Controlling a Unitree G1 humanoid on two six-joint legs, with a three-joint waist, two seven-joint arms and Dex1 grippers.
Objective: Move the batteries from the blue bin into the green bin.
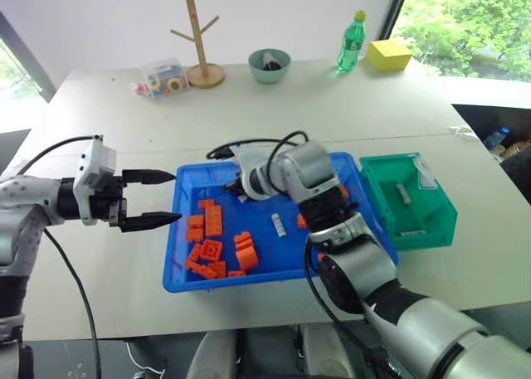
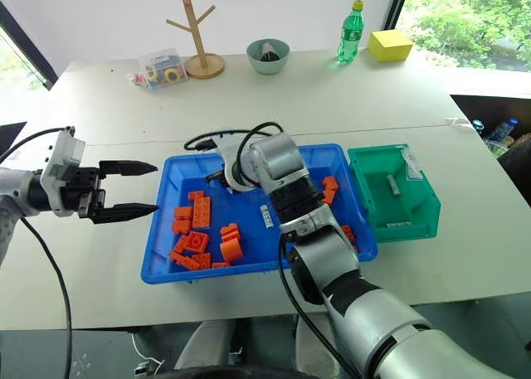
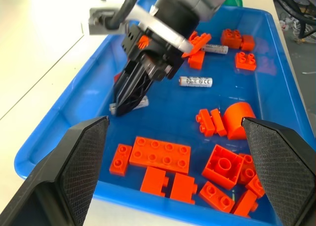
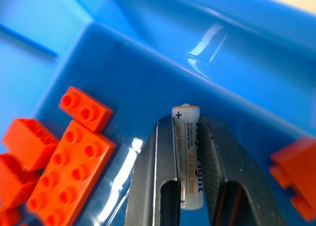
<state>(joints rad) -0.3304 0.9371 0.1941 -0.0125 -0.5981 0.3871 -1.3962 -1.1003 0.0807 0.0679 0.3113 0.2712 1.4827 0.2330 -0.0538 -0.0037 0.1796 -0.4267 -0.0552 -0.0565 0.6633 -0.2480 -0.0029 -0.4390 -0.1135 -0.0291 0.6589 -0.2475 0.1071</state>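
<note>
With my right gripper [image 4: 187,157] clamped on a battery [image 4: 187,152] running lengthwise between its fingers, the green bin [image 1: 406,201] sits frame-right; left gripper [image 1: 149,199] spread wide.

Battery [image 4: 187,157] lower end visible between right hand [image 4: 190,129] fingers
</note>
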